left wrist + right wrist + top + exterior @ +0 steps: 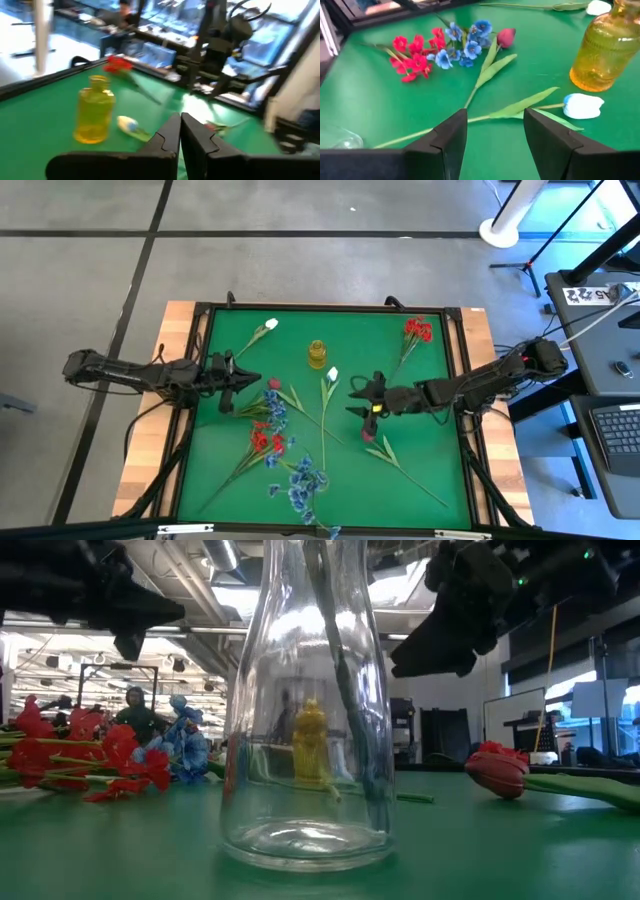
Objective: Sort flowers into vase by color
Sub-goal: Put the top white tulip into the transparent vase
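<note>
Green-stemmed flowers lie flat on the green mat: a white bud point(332, 373) point(583, 106) beside the yellow vase point(318, 353) point(605, 50), another white bud point(270, 325), red clusters point(418, 330) point(263, 441), blue clusters point(275, 408) point(305, 478), and dark pink rosebuds point(274, 384) point(368, 437). My right gripper point(356, 400) point(495, 132) is open and hovers to the right of the white bud's stem point(470, 120), its fingers pointing toward it without touching. My left gripper point(243, 379) point(180, 131) is shut, empty, and raised near the left rosebud.
A clear glass vase point(305, 740) stands upright at the near edge, close to the low camera. A dark raised frame point(200, 360) borders the mat. Open mat lies between the yellow vase and the far red cluster, and at the right side point(440, 430).
</note>
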